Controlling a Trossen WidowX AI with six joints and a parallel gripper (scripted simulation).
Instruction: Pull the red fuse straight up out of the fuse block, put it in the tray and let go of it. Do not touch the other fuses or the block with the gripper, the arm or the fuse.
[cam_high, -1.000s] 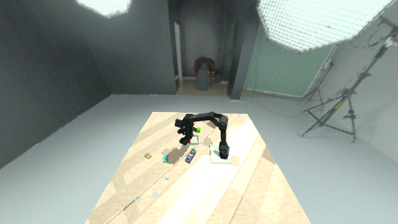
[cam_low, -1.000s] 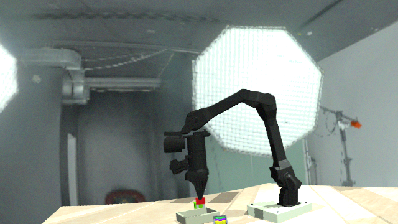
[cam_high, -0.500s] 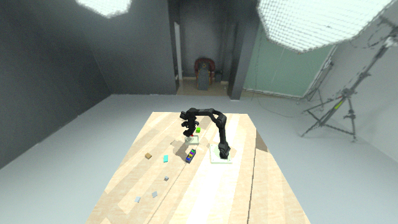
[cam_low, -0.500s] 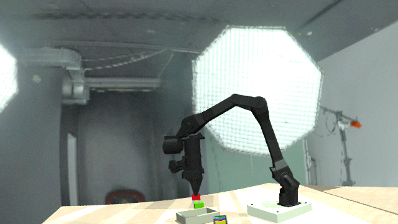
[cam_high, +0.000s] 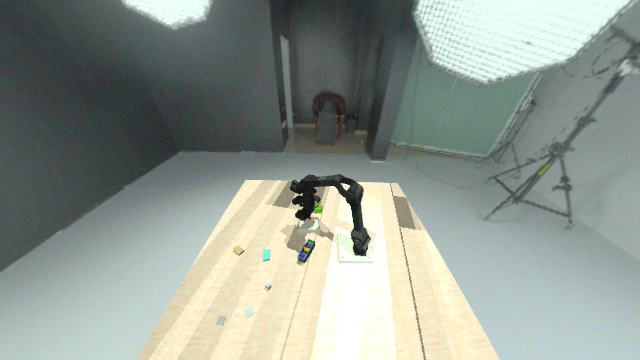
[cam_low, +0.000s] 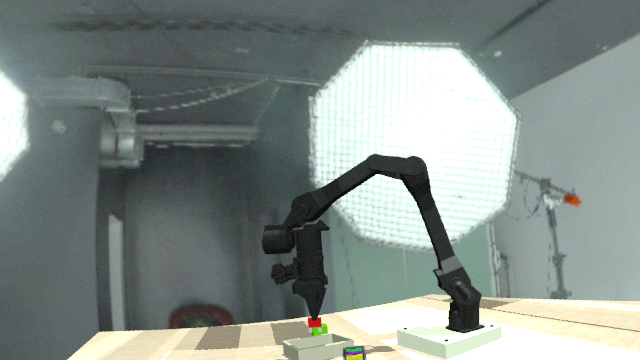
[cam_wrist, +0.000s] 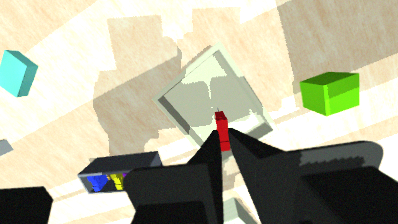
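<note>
My gripper (cam_high: 305, 217) (cam_low: 314, 318) (cam_wrist: 222, 133) points down and is shut on the red fuse (cam_high: 308, 218) (cam_low: 314, 323) (cam_wrist: 222, 131), which hangs below the fingertips. The fuse is above the pale tray (cam_high: 315, 226) (cam_low: 311, 349) (cam_wrist: 172, 113), clear of it; in the wrist view it shows against the tray's near part. The tray shows no object inside. The dark fuse block (cam_high: 302, 259) (cam_wrist: 122, 164) stands apart from the tray, with a blue fuse (cam_wrist: 97, 182) and a yellow fuse (cam_wrist: 118, 181) in it. The gripper hides part of the block in the wrist view.
A bright green block (cam_high: 319, 208) (cam_wrist: 342, 97) stands beyond the tray. A teal block (cam_high: 266, 255) (cam_wrist: 16, 74), a tan block (cam_high: 238, 250), a small grey cube (cam_high: 268, 287) and two flat grey pieces (cam_high: 221, 320) (cam_high: 249, 312) lie on the fuse block's other side.
</note>
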